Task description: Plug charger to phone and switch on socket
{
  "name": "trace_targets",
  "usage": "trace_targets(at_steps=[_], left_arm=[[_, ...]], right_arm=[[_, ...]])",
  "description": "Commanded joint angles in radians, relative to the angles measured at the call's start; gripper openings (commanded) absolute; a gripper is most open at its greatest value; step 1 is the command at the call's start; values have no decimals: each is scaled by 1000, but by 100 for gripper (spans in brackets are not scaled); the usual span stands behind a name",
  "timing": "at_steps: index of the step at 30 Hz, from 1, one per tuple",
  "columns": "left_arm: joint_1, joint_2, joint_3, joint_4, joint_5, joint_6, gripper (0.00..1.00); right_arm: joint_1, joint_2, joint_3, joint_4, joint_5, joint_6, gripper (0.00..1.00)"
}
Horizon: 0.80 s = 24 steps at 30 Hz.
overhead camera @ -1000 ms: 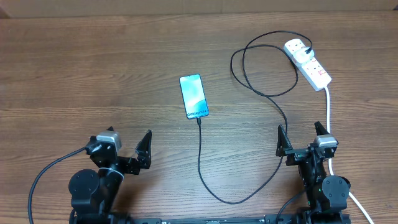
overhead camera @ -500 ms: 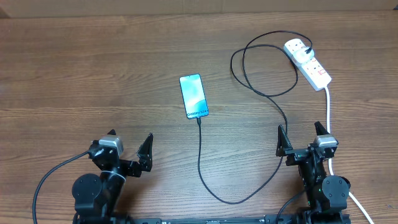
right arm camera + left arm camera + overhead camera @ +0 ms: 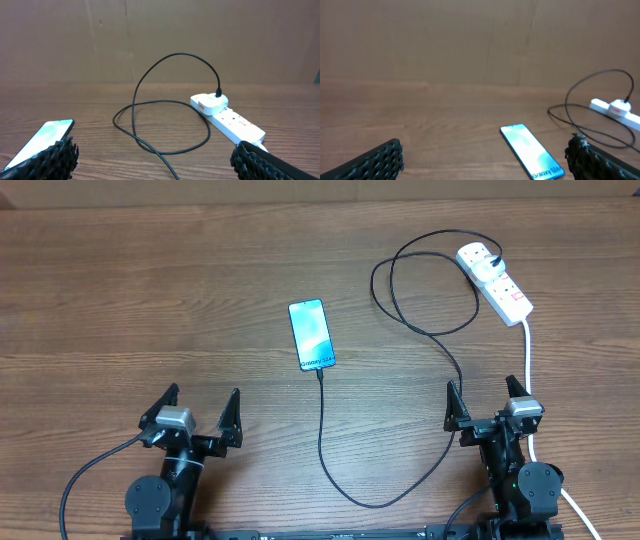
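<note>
Both hands are empty. The right gripper (image 3: 481, 388) has its jaws spread fully with nothing between them, and the left gripper (image 3: 204, 395) is the same.

What we judge is left to do turns on the white oblong power strip (image 3: 500, 285). It lies well ahead of the right gripper and a little to its right, and far off to the left gripper's right, so the right arm is clearly nearer. Its long axis runs obliquely, from far-left to near-right of that hand, and its thick white lead (image 3: 527, 355) trails back past the hand's right side.

The slim blue-white-screened smartphone (image 3: 312, 335) lies ahead of both hands and between them, its long axis pointing roughly away from us. The thin black charger cable (image 3: 322, 430) reaches its near end.

We cannot tell whether the connector is fully seated. The strip's red switches are too small to read as on or off. In the left wrist view the phone's near end is just in view at the bottom edge.
</note>
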Motion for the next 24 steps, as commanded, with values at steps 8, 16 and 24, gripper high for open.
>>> trace_targets(at_steps=[8, 16, 24], left_arm=[[3, -14, -85, 135, -128, 42, 100], [-4, -14, -85, 41, -294, 42, 100], [-4, -14, -85, 13, -294, 134, 99]], right_arm=[[5, -10, -11, 7, 2, 2, 100], [5, -10, -11, 7, 2, 2, 100], [5, -10, -11, 7, 2, 2, 100]])
